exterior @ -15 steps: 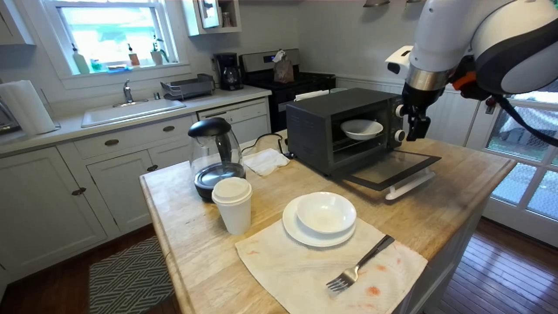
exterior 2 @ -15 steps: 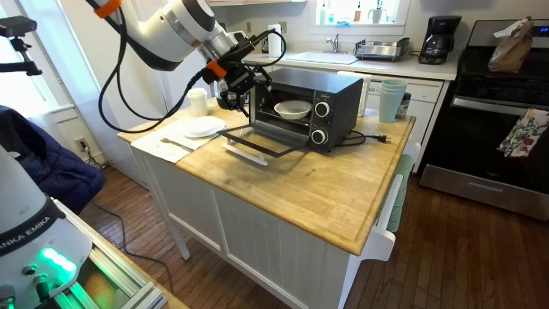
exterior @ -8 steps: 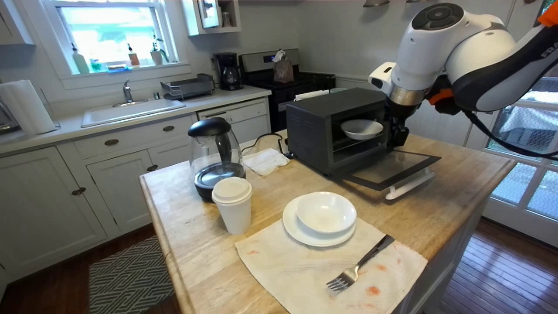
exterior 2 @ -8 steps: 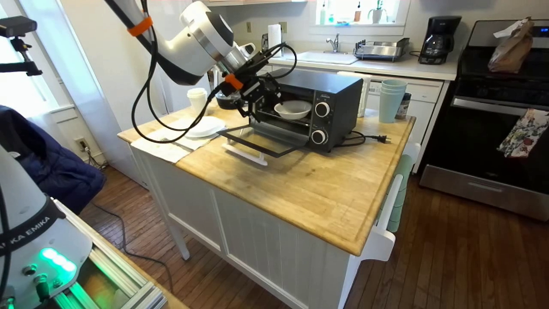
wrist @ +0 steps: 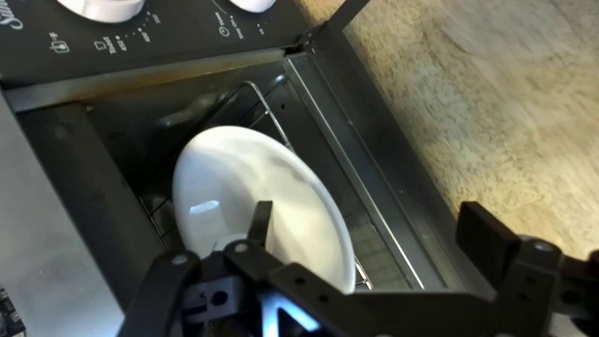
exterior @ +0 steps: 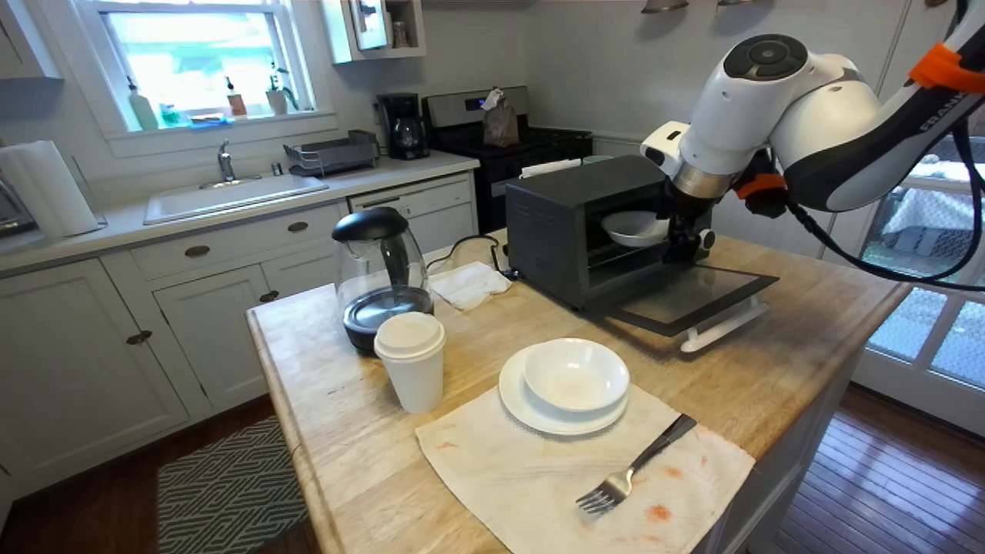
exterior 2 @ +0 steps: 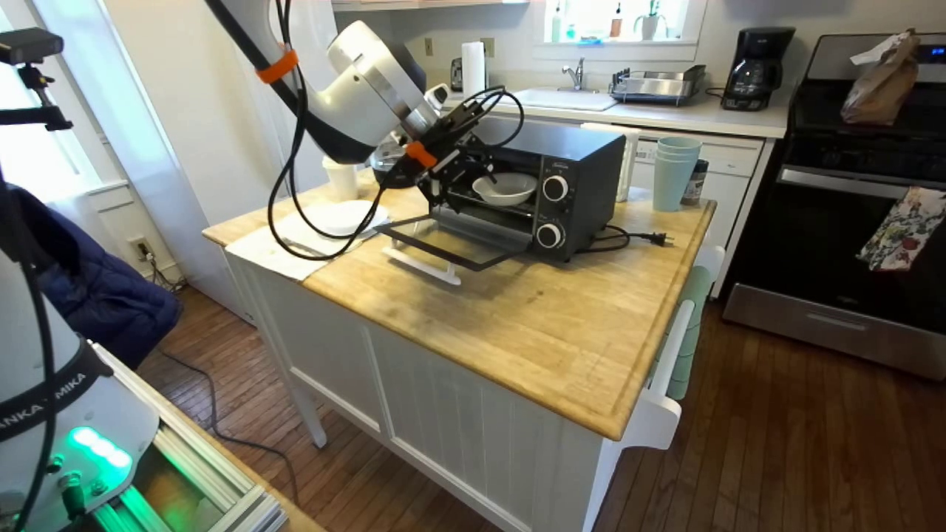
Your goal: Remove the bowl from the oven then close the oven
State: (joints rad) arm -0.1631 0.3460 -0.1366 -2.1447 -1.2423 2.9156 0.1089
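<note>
Within the oven, on its wire rack, sits the bowl: plain white, round, shallow and upright, its glossy inner wall carrying a bright reflection in the wrist view. At the oven's mouth, above the lowered door, the hand stands with its fingers spread apart, one seen against the bowl's interior, the other beyond its rim; contact cannot be told. On the oven's control panel, script lettering shows only in part, and small markings lie beside the white knobs. Outside the oven, the robot arm bears the letters FRANK.
</note>
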